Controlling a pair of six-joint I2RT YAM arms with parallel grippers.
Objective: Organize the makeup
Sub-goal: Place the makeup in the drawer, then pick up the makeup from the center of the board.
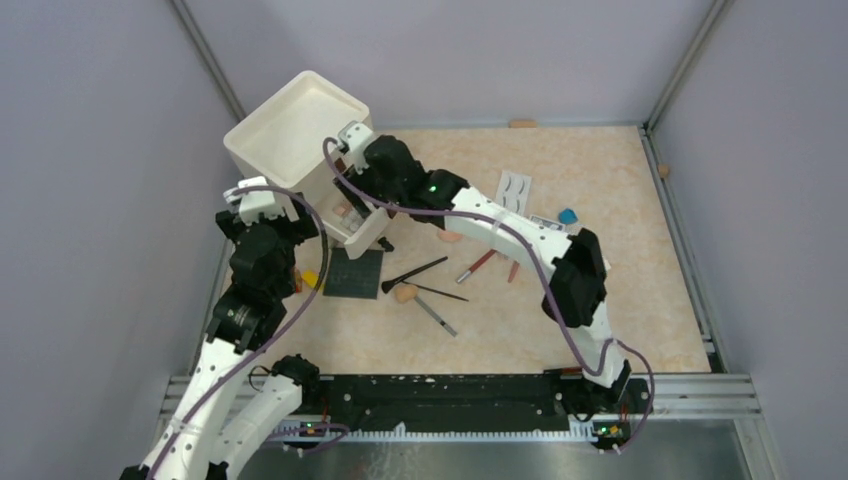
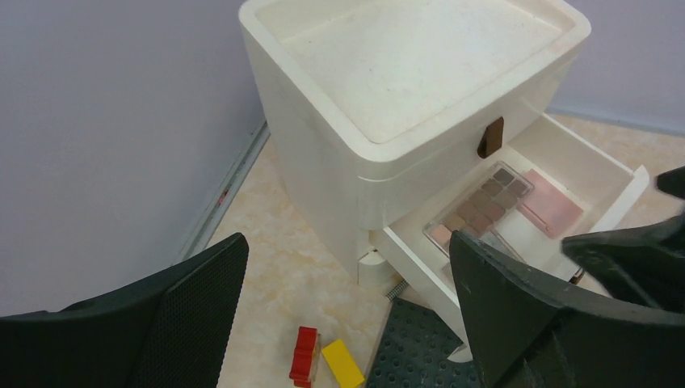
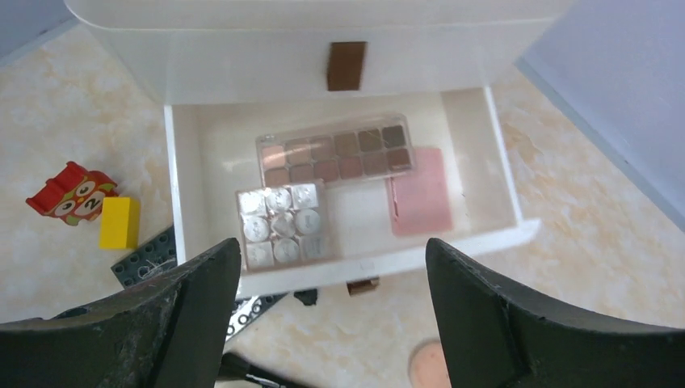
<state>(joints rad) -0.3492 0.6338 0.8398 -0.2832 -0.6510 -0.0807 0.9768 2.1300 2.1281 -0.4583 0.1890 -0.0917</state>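
Observation:
The white drawer cabinet (image 1: pixel 300 135) stands at the back left with its lower drawer (image 3: pixel 184 186) pulled out. Inside lie a brown palette (image 3: pixel 335 156), a pink compact (image 3: pixel 420 194) and a clear case of silvery pans (image 3: pixel 283 226). My right gripper (image 3: pixel 331 267) hangs open over the drawer's front edge, holding nothing. My left gripper (image 2: pixel 347 267) is wide open and empty, in front of the cabinet. On the table lie dark brushes (image 1: pixel 415 273), a red pencil (image 1: pixel 478 266), a peach puff (image 1: pixel 405 293) and the white eyelash card (image 1: pixel 515 190).
A dark studded plate (image 1: pixel 355 272) lies partly under the drawer's front. A red brick (image 2: pixel 305 354) and a yellow brick (image 2: pixel 342 364) sit on the table left of it. A second peach puff (image 3: pixel 428 368) is just below the right gripper. Side walls close in the table.

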